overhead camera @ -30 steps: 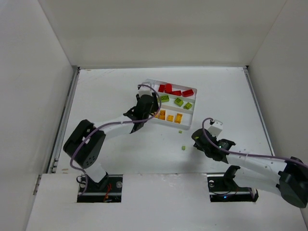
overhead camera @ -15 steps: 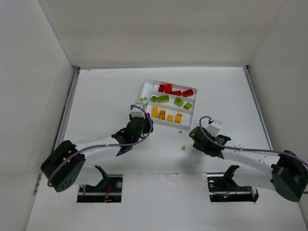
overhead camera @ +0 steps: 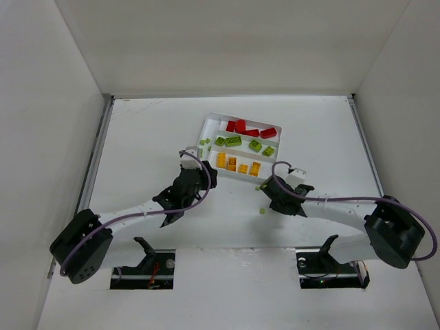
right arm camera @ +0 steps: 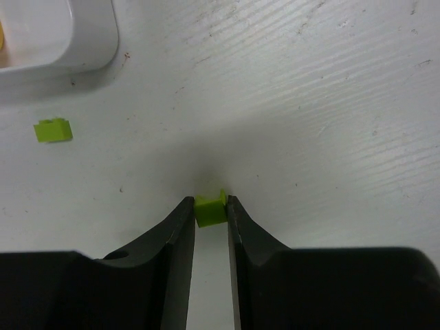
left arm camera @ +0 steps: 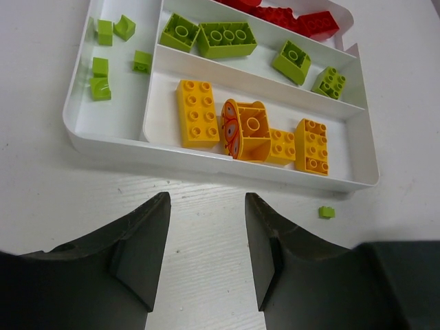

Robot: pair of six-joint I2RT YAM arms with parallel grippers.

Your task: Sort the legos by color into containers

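The white tray (overhead camera: 208, 126) holds red legos (overhead camera: 251, 129) in the far slot, lime green legos (overhead camera: 234, 141) in the middle slot and yellow-orange legos (overhead camera: 240, 166) in the near slot. Small green pieces (left arm camera: 102, 67) lie in the narrow end slot. My right gripper (right arm camera: 211, 201) is shut on a tiny green lego (right arm camera: 211, 210), which rests on the table and is hidden under the gripper in the top view (overhead camera: 262, 210). A second tiny green lego (right arm camera: 53, 130) lies loose near the tray corner. My left gripper (left arm camera: 206, 199) is open and empty, just in front of the tray's near wall (left arm camera: 172, 147).
White walls enclose the table on the left, right and back. The tray's rounded corner (right arm camera: 75, 41) is close to my right gripper. The loose green lego also shows in the left wrist view (left arm camera: 326, 212). My two grippers sit close together in front of the tray.
My left gripper has pulled back from over the tray to the table in front of it. My right gripper has moved left and closed on the tiny green lego.
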